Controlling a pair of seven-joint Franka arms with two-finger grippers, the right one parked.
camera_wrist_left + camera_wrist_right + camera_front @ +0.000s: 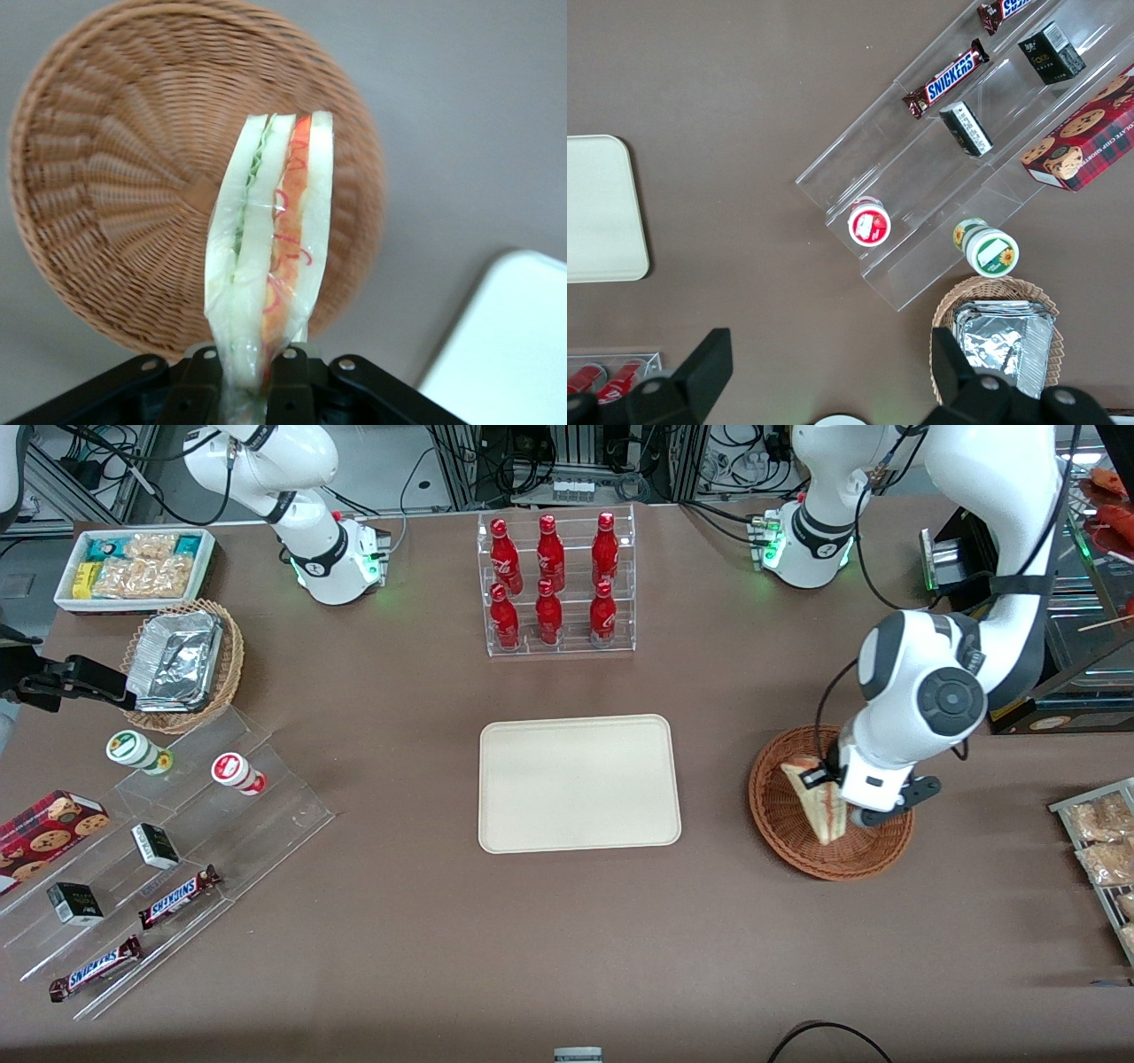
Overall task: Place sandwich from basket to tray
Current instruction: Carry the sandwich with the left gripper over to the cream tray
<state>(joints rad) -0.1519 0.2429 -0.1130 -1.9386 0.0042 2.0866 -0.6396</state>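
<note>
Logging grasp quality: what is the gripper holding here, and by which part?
The gripper, above the basket, is shut on the sandwich, pinching one narrow end of the wedge across its bread faces.

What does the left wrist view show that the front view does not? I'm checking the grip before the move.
Only the left wrist view shows the gripper shut on the wrapped sandwich, with its green and red filling layers on edge. Only the front view shows the whole tray, bare, and the rack of red bottles. Both show the sandwich held above the basket and the brown table.
</note>
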